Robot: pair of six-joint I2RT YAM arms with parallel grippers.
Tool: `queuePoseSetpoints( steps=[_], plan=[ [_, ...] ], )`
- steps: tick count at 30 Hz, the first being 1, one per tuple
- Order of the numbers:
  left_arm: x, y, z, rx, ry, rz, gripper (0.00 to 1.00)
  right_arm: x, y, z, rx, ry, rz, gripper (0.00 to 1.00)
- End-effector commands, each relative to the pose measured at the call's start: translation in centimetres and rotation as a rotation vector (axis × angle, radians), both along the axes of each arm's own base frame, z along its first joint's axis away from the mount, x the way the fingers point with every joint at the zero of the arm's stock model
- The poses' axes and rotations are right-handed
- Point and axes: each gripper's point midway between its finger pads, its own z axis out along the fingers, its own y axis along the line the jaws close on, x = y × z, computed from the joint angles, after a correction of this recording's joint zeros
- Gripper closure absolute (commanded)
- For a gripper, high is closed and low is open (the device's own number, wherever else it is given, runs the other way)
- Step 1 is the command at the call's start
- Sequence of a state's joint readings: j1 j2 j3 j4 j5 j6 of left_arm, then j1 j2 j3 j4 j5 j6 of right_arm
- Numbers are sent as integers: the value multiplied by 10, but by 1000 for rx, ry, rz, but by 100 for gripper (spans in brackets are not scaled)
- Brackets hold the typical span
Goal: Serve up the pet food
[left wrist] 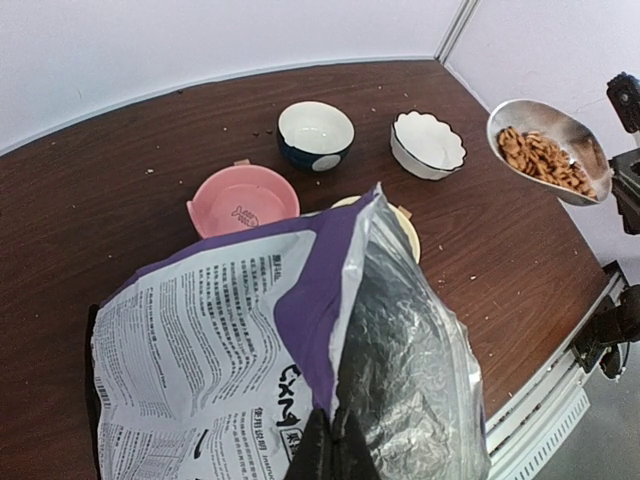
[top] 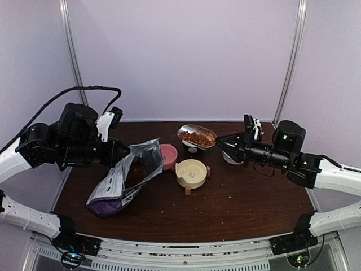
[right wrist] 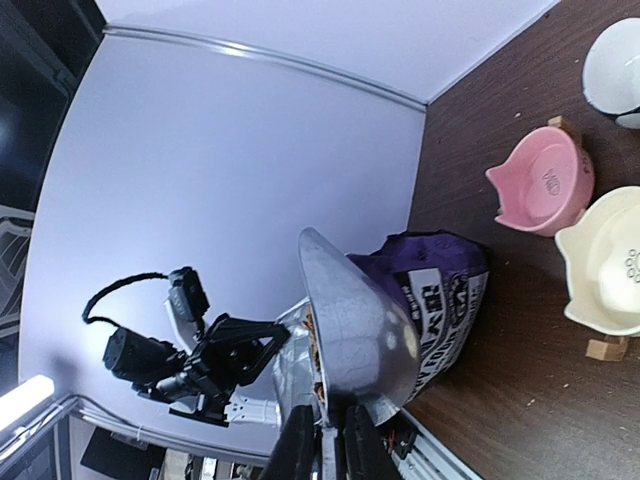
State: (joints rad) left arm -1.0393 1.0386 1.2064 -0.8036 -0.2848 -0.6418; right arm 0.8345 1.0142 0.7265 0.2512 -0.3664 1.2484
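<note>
The right gripper (right wrist: 325,428) pinches the scoop (right wrist: 350,320), with the pet food (top: 197,138) heaped just past its tips, so hold it flat and tip slowly over the cream bowl (top: 190,172) nearby, while the left gripper (left wrist: 328,432) pinches the bag (left wrist: 200,340).

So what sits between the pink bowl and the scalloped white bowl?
A dark blue bowl, white inside, stands between the pink bowl and the scalloped white bowl, slightly farther back. The left wrist view shows it.
</note>
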Motion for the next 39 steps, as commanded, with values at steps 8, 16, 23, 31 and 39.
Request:
queuePoseSetpoints(
  steps=[8, 16, 23, 31, 39],
  plan=[
    [13, 0, 41, -93, -92, 41, 100, 34, -35, -67, -141, 53, -137, 100],
    [15, -3, 37, -85, -81, 35, 100, 47, -38, -114, -248, 110, -167, 100],
    [14, -2, 35, -79, -76, 32, 100, 55, -34, -141, -309, 141, -168, 100],
    [13, 0, 33, -79, -73, 35, 100, 63, -35, -155, -394, 145, -178, 100],
    [13, 0, 33, -79, -74, 35, 100, 65, -35, -161, -463, 146, -168, 100]
  ],
)
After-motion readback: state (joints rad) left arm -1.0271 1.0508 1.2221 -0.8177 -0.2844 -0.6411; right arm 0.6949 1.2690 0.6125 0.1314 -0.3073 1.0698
